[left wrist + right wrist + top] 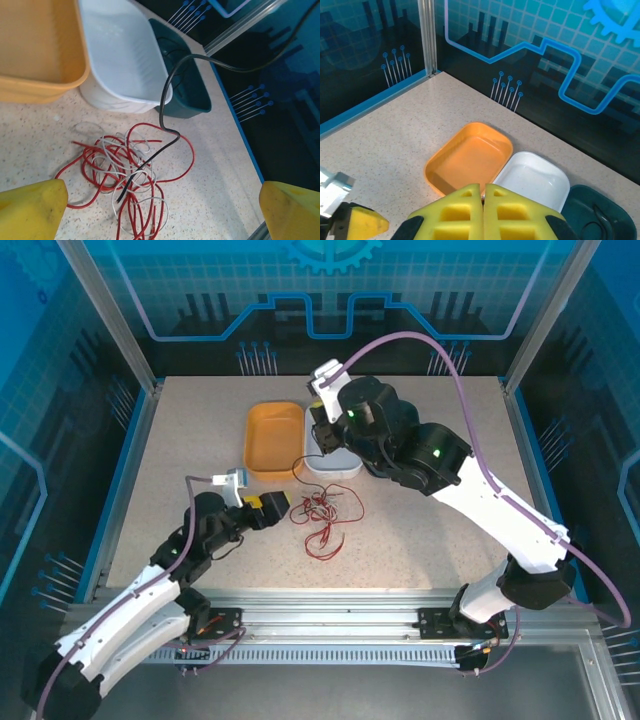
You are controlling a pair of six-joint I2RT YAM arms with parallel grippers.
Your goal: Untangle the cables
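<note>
The cables lie in a tangle (322, 515) on the table in front of the trays. In the left wrist view, red cable (186, 150) loops mix with pale whitish cable (107, 150) loops. A black cable (167, 90) has one end lying on the tangle. From there it rises through the air and runs off to the upper right. My left gripper (268, 508) sits just left of the tangle, its yellow fingers (35, 202) wide apart with nothing between them. My right gripper (483, 192) hovers above the white tray, pads pressed together on the raised black cable.
An orange tray (272, 440), a white tray (338, 466) and a dark teal tray (187, 97) stand side by side behind the tangle. A coil of black wire lies in the teal tray. Blue walls and a metal frame enclose the table.
</note>
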